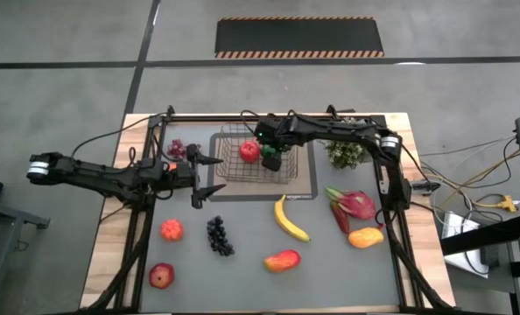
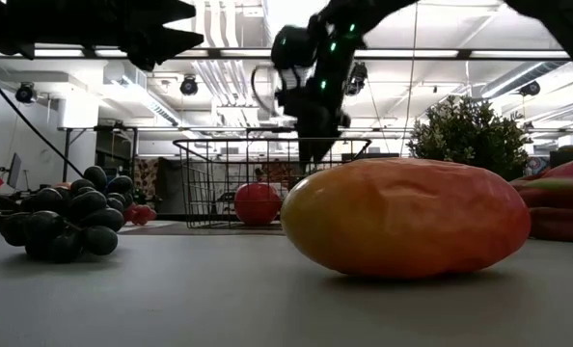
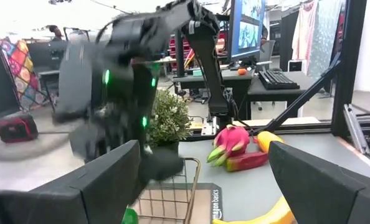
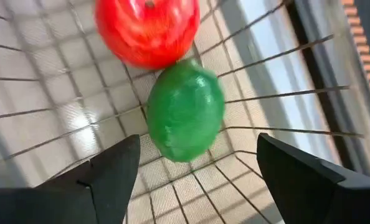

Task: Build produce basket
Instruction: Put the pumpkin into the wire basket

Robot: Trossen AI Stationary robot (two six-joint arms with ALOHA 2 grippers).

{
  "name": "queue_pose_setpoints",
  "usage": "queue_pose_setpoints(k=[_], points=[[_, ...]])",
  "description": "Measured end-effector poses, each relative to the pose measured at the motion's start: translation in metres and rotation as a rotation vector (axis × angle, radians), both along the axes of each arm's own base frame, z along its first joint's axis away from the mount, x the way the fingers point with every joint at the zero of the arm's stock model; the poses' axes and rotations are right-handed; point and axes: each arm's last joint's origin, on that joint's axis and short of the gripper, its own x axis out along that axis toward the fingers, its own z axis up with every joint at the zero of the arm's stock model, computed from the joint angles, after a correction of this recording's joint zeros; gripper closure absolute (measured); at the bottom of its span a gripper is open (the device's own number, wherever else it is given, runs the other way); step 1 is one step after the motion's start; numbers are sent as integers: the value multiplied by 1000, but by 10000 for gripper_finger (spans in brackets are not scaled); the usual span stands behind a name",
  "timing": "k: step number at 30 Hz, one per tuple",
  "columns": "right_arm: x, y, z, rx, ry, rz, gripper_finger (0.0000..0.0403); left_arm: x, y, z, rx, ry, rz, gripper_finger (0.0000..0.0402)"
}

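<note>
The basket is a dark wire grid box, open at the top, sitting on a flat grey tray at the back of the table. Through its mesh floor the pale tray shows in squares. Inside lie a glossy red apple and a smooth, egg-shaped green pepper, touching each other near one wire wall.

The right gripper hangs over the basket, right above the pepper, its dark wedge fingers spread wide with nothing between them. The left gripper hovers just left of the tray, fingers parted too, empty.

The rest of the produce is scattered on the grey mat: a curved yellow banana, a knobbly bunch of dark grapes, a pebbled orange, another red apple, and a plump mango blushing from yellow to red. Over by the right edge sit a spiky pink dragon fruit and a second mango. A bushy green plant stands beside the tray.
</note>
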Motion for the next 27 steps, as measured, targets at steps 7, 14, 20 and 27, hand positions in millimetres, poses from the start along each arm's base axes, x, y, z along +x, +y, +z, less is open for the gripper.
queue_pose_setpoints(k=[7,14,20,27], points=[[-10,39,45,-48,-112,124,112,0,0,-3,-137,-8,-17,66],[-24,81,61,-95,-205,296,132,3,-2,-13,-292,24,-30,66],[-47,99,57,-119,-299,341,145,12,-11,-24,-393,89,-69,66],[-75,115,44,-201,-459,444,148,29,-33,-24,-480,152,-153,66]])
